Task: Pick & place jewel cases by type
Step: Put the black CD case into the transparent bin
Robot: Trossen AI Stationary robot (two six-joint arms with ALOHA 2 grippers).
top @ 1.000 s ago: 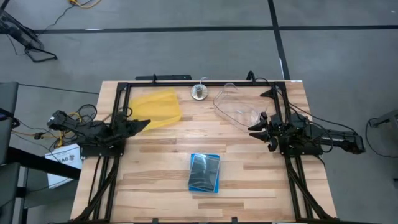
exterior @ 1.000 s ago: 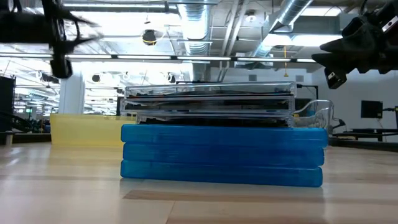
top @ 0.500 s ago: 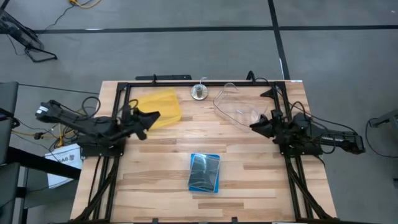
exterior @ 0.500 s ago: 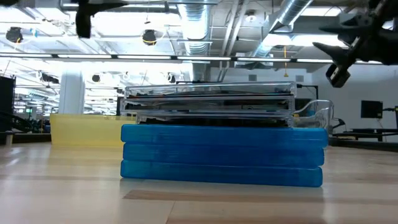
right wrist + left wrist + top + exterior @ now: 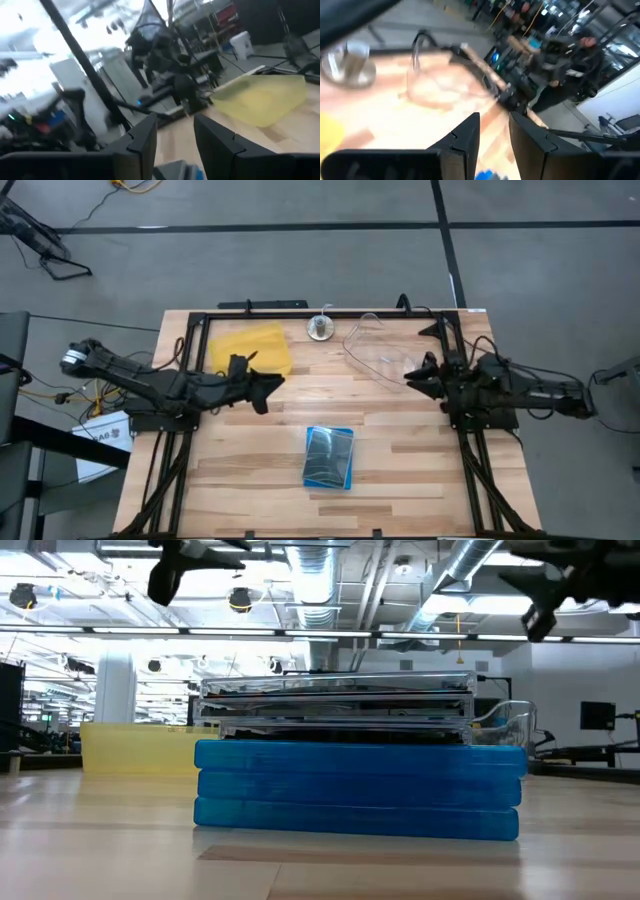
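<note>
On the table (image 5: 250, 470) front-centre sits one stack of jewel cases (image 5: 329, 457), flat and squared up, well apart from both grippers. Low view shows the stack (image 5: 360, 755) close up: three blue cases (image 5: 358, 788) at the bottom, clear cases with black insides (image 5: 338, 705) on top. Exact count of clear ones hard to tell. Nothing touches the stack.

Left gripper (image 5: 268, 388) is out over the table, just beside the near corner of the yellow tray (image 5: 252, 348), up-left of the stack. It hangs in the air, holding nothing. In the left wrist view its fingers (image 5: 465, 137) stand a narrow gap apart, empty, with a sliver of blue at the bottom edge between them.

Right gripper (image 5: 412, 379) is at the right side of the table, just beside the clear tub (image 5: 383, 350), also off the surface and empty. In the right wrist view its fingers (image 5: 145, 135) are slightly parted, a narrow gap, with the yellow tray (image 5: 265, 97) across the table beyond them.

A small metal fixture (image 5: 320, 328) sits at the back edge between tray and tub. In the low view both arms show only as dark shapes at the top corners, above the stack.
</note>
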